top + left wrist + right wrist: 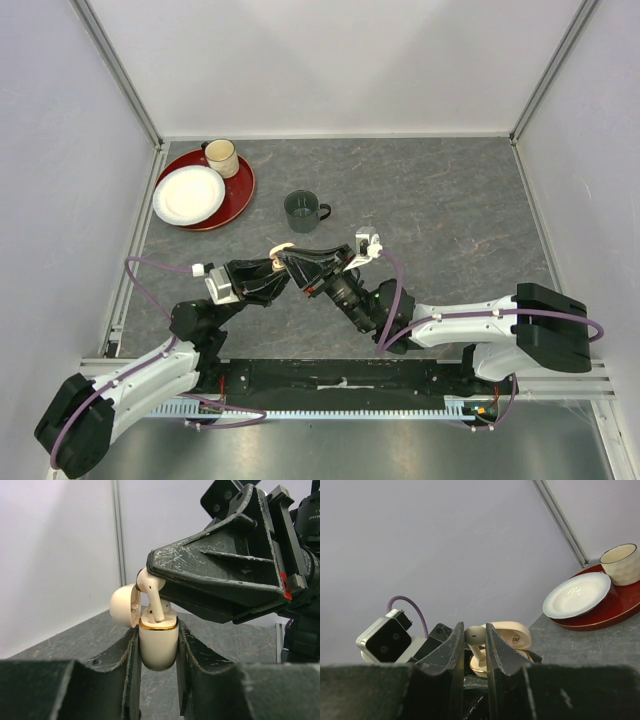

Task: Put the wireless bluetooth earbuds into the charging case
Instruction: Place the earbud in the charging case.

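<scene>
Up top, the left gripper [270, 272] and right gripper [290, 258] meet nose to nose mid-table, with the cream charging case [281, 247] just peeking out between them. Left wrist view: the left jaws are clamped on the case's body, the case is hinged open, and a white earbud [151, 587] has its stem down in the mouth. Right wrist view: the right fingers [497, 652] pinch that earbud's head, directly above the case.

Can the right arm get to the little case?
Probably yes: the lid is flipped back, the left pincer grips the case only by its sides, and the earbud in the right pincer pokes into its open top.
</scene>
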`<move>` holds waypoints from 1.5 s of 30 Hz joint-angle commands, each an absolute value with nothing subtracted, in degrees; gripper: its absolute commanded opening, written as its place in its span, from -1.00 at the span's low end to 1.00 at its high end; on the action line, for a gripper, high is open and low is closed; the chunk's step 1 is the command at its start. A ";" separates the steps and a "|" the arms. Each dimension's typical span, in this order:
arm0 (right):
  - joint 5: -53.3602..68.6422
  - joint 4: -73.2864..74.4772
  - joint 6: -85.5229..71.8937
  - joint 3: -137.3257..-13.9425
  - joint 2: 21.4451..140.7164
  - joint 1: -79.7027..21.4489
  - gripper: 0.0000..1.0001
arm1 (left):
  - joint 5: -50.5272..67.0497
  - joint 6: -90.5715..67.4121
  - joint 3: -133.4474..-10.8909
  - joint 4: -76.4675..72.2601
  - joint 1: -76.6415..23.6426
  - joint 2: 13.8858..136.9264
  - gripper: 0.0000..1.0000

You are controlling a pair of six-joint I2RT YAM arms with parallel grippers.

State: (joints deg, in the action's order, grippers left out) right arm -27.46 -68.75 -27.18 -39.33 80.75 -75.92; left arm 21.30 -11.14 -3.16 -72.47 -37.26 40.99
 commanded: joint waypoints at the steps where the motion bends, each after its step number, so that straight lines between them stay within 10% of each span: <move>1: -28.30 -71.72 -27.16 -40.43 81.91 -76.29 -1.00 | 21.62 -12.39 -4.92 -74.88 -37.18 40.17 -0.96; 45: -39.37 -58.99 -16.35 -42.98 81.39 -81.74 -0.84 | 18.11 -15.29 -4.48 -79.01 -37.18 37.79 -0.96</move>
